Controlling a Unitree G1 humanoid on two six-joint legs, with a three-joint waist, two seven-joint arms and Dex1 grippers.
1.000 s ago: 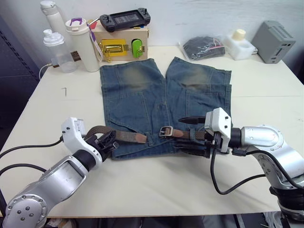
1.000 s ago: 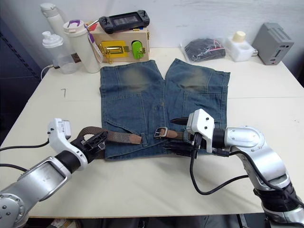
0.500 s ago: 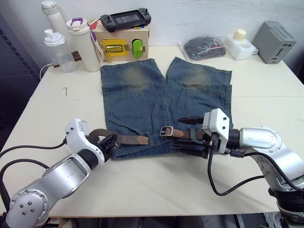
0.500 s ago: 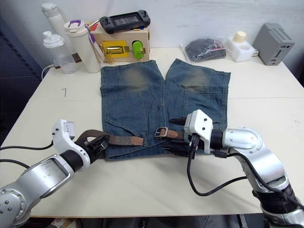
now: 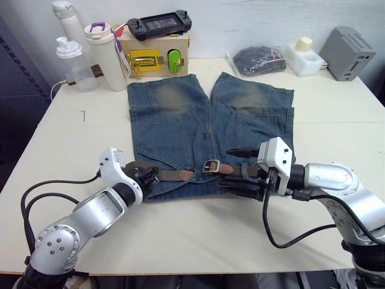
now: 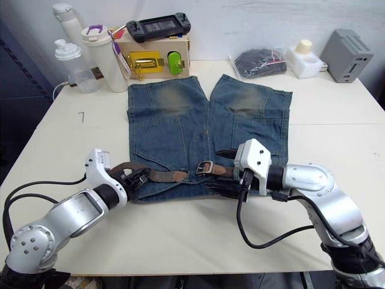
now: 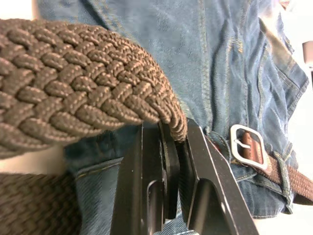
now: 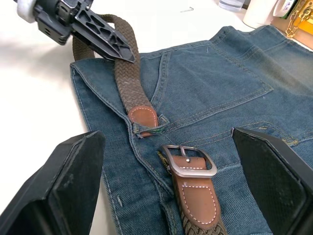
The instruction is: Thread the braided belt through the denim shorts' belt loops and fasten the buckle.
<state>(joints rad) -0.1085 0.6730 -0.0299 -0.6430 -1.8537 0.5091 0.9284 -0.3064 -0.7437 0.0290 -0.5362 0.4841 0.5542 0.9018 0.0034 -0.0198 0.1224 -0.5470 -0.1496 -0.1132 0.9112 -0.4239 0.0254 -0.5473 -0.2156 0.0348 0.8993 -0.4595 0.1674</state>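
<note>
Cream-coloured and wide, the table (image 5: 66, 129) stands against a pale wall, with the denim shorts (image 5: 207, 129) spread flat across its middle, waistband toward the robot and legs toward the wall. At the far left stand a clear shaker bottle (image 5: 71, 63), a slim white bottle (image 5: 65, 18) and a white tumbler (image 5: 103, 55) with a purple lid. Beside them sits a wooden box (image 5: 157, 54) carrying a yellow latch and a green tab, with a black handheld game console (image 5: 158, 24) on top.

Near the front left, the left end effector (image 5: 148, 177) lies at the left edge of the waistband, its black fingers (image 7: 168, 183) pinched tight on the braided belt (image 8: 124, 73). The woven strap loops back behind that end effector and runs rightward along the waistband. Its smooth leather tip (image 8: 144, 116) rests at a belt loop (image 8: 148, 131) near the fly. Just right of that lies the buckle (image 8: 190, 161), silver-grey, flat on the denim and not fastened, with the tip short of it.

Further right, the right end effector (image 5: 239, 168) hovers over the right part of the waistband, its two fingers (image 8: 73, 176) spread wide apart and holding nothing.

At the back right rest a clear bag of dark items (image 5: 257, 60), a white container (image 5: 304, 55) and a grey box (image 5: 351, 53).
</note>
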